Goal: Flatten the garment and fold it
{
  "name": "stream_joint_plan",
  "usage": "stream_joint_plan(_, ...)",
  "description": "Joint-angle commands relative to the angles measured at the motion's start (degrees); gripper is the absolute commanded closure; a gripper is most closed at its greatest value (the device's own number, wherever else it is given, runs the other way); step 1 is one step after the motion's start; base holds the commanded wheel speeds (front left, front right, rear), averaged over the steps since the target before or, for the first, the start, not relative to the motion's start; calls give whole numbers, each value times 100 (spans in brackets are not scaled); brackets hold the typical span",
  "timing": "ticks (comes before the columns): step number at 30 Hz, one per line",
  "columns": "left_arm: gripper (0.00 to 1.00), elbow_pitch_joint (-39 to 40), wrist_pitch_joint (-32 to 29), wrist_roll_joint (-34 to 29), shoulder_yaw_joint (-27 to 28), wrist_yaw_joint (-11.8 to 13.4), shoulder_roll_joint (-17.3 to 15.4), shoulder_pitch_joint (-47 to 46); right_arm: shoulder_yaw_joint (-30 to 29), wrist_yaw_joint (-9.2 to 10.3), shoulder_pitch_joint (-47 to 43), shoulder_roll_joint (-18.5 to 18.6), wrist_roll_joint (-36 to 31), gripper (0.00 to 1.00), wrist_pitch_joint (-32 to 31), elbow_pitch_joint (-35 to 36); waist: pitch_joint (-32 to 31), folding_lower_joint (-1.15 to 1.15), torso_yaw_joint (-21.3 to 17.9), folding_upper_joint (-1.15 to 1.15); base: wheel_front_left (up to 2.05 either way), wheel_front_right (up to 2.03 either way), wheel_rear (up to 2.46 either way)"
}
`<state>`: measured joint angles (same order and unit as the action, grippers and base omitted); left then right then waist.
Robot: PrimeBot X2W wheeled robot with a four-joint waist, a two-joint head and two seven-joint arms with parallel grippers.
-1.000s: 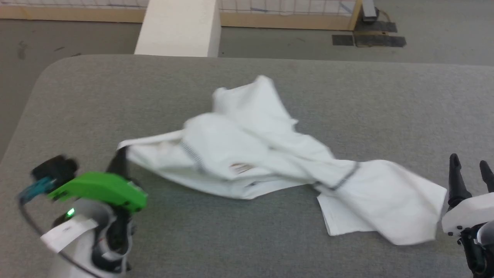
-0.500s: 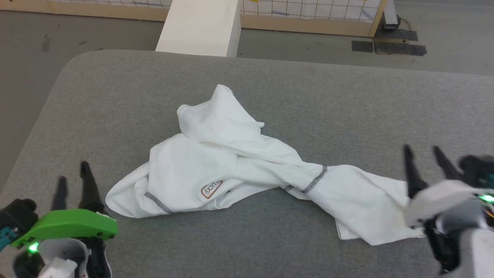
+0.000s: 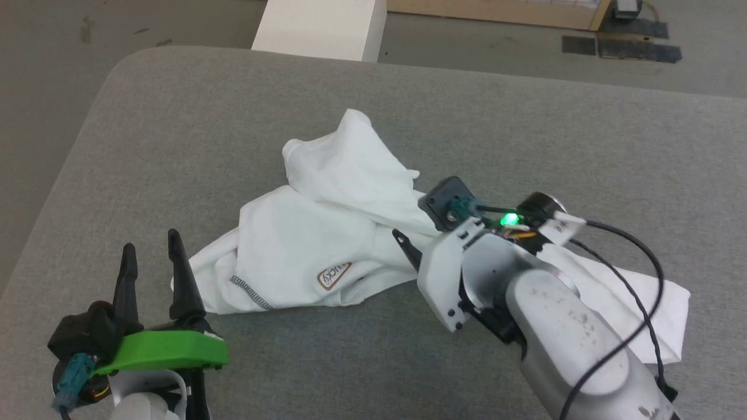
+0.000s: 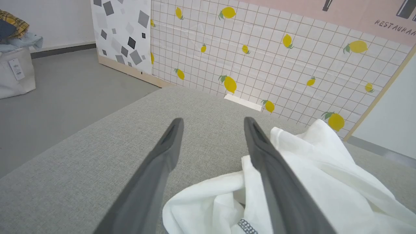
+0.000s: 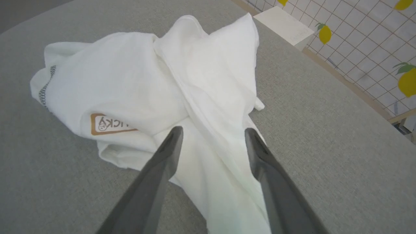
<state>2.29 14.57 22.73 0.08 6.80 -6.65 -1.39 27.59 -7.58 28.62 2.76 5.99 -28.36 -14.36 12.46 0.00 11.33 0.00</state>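
Reaching right gripper (image 5: pixel 213 130), spread, now over garment (image 3: pixel 303 245) | left gripper (image 3: pixel 150 242) spread, let go

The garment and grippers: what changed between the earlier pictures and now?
The left gripper let go of the garment at its left end and is beside it, jaws open. The right gripper came in from the right, over the garment's middle. Unchanged: garment crumpled on the grey table, right jaws open.

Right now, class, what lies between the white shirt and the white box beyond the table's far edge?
Only bare grey table. In the head view, nothing sits on the stretch from the shirt to the white box.
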Motion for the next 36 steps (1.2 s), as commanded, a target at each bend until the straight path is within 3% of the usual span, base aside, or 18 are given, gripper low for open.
stream_joint_plan(1, 0, -2, 41, -93, 37, -83, 59, -77, 105, 9, 246, 12, -79, 0, -32, -212, 156, 0, 139, 0, 0, 0, 0)
stream_joint_plan(10, 0, -54, 42, -315, 177, -349, 300, -226, 543, 9, 981, 12, 92, 0, 9, -1382, 375, 0, 250, 0, 0, 0, 0)
stream_joint_plan(11, 0, -60, 42, -327, 185, -365, 310, -236, 552, 9, 1016, 12, 134, 22, 8, -1456, 383, 0, 245, 0, 0, 0, 0)
stream_joint_plan(12, 0, -72, 42, -338, 194, -380, 321, -247, 562, 9, 1063, 12, 171, 67, 71, -1508, 389, 0, 236, 0, 0, 0, 0)
stream_joint_plan(13, 0, -80, 42, -349, 199, -390, 329, -255, 568, 9, 1096, 12, 197, 100, 155, -1535, 389, 0, 227, 0, 0, 0, 0)
stream_joint_plan(17, 0, -109, 42, -392, 215, -418, 351, -265, 438, 9, 1176, 12, 432, 100, 504, -1595, 346, 0, 155, 0, 0, 0, 0)
stream_joint_plan(21, 0, -113, 42, -411, 219, -436, 364, -239, -128, 9, 1214, 12, 714, 100, 837, -1518, 266, 0, 72, 0, 0, 0, 0)
stream_joint_plan(24, 0, -111, 42, -392, 208, -447, 369, -215, -972, 9, 1250, 20, 569, 100, 980, -1541, 203, 0, 17, 0, 0, 0, 0)
stream_joint_plan(31, 0, -128, 42, -334, 142, -458, 375, -154, -3285, 9, 1220, 464, -163, 100, 793, -1623, 193, 0, -64, 0, 0, 0, 0)
stream_joint_plan(36, 0, -169, 42, -253, 96, -436, 376, -145, -4678, 9, 1024, 475, -762, 100, 597, -1689, 232, 0, -65, 0, 0, 0, 0)
